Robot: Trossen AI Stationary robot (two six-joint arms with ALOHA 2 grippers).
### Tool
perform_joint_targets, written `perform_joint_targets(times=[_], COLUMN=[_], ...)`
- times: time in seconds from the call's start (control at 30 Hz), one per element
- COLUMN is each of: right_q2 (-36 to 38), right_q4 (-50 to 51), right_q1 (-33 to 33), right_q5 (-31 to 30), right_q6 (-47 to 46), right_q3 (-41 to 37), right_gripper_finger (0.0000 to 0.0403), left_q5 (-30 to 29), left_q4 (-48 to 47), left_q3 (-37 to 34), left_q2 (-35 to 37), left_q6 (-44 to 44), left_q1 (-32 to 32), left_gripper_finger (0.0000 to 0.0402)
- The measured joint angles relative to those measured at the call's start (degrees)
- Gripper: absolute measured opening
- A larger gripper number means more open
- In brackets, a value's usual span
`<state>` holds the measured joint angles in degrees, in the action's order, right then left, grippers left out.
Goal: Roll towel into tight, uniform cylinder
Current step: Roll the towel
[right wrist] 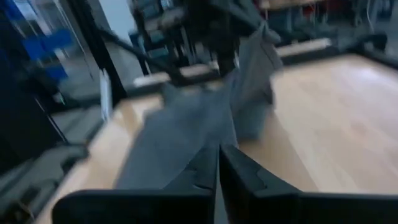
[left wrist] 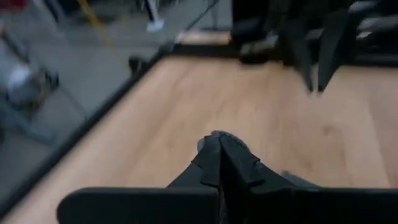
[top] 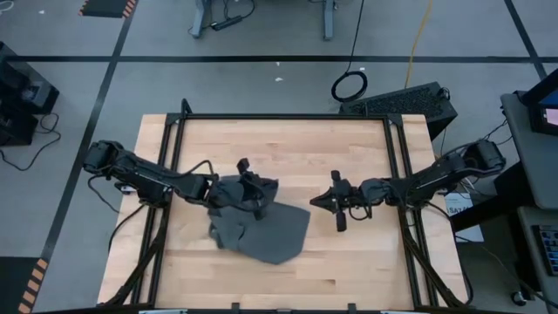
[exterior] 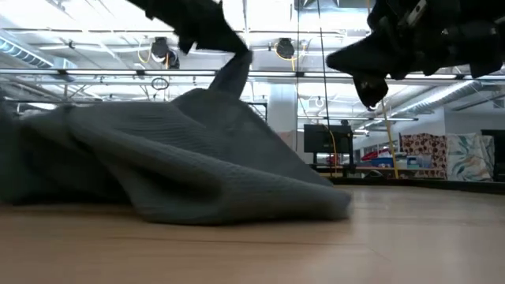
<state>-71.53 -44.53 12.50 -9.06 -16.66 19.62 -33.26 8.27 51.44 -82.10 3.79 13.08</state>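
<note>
- Left gripper clamped on a raised fold of the towel, lifted off the table.
- Rest of the towel slumped in a crumpled heap under and just beyond those fingers, sloping down from the pinched peak.
- Right gripper pressed closed on nothing, clear of the cloth, hovering beside its edge, facing the left gripper.

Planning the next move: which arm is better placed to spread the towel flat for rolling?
Probably the left: the left gripper is shut on the towel, lifting a corner. The right gripper hangs shut and empty beside it.
</note>
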Motion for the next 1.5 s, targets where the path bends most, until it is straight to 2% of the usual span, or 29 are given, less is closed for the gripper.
perform_joint_targets(times=[0.1,0.2,0.37,0.5,0.73,1.0,1.23,1.4,1.5], right_q2=[-2.9,-5.3,-10.1,-13.5,-14.2,-13.2,-13.2,-14.4,-15.0], right_q4=[-3.6,-6.4,-8.0,-7.8,-8.0,-6.7,-1.8,-2.4,-5.3], right_q1=[0.6,1.3,2.6,3.5,3.7,5.1,5.1,3.6,2.8], right_q5=[0.0,-0.2,-2.3,-6.4,-7.5,-7.6,-6.9,3.1,3.5], right_q6=[2.2,2.6,2.5,3.2,13.3,27.4,31.1,32.6,34.6], right_q3=[0.4,0.4,0.7,1.9,8.4,15.2,16.5,16.5,16.6], right_gripper_finger=[0.004,0.007,0.0119,0.0148,0.0184,0.0198,0.0198,0.0199,0.0199], left_q5=[0.1,2.8,7.1,13.4,21.1,26.1,31.7,33.4,35.4], left_q4=[6.1,10.0,12.8,13.6,15.3,15.2,15.7,17.1,17.3], left_q3=[0.0,0.0,0.0,0.0,0.0,-0.7,-1.2,-1.2,-1.2], left_q2=[-0.3,-0.3,-0.3,-0.3,-0.3,-0.3,-0.3,-0.3,-0.3], left_q6=[-6.0,-8.5,-9.1,-9.1,-9.1,-9.1,-12.5,-16.0,-16.7], left_q1=[0.6,0.6,0.6,0.6,1.3,2.6,4.7,5.9,6.0], left_gripper_finger=[0.0002,0.0002,0.0002,0.0002,0.0002,0.0002,0.0002,0.0002,0.0002])
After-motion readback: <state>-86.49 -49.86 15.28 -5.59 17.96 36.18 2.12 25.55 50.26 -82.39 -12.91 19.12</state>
